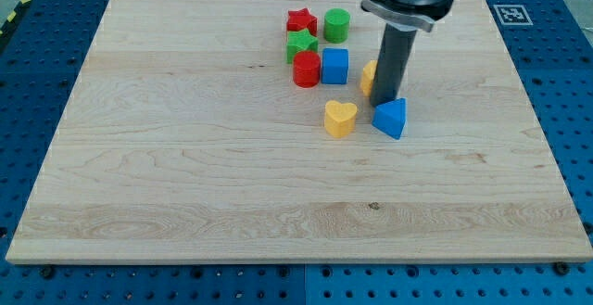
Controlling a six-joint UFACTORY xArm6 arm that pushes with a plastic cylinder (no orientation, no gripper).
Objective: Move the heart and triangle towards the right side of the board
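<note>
A yellow heart (pixel 340 118) lies near the board's middle. A blue triangle (pixel 392 119) lies just to its right. My tip (pixel 385 100) is at the triangle's upper left edge, touching or nearly touching it, and up and to the right of the heart. A yellow block (pixel 368 77) is partly hidden behind the rod, so its shape cannot be made out.
Toward the view's top stand a red star (pixel 301 21), a green cylinder (pixel 336 25), a green star (pixel 301 44), a red cylinder (pixel 307 69) and a blue cube (pixel 334 66). The wooden board (pixel 185 157) ends near the view's right at about x 620.
</note>
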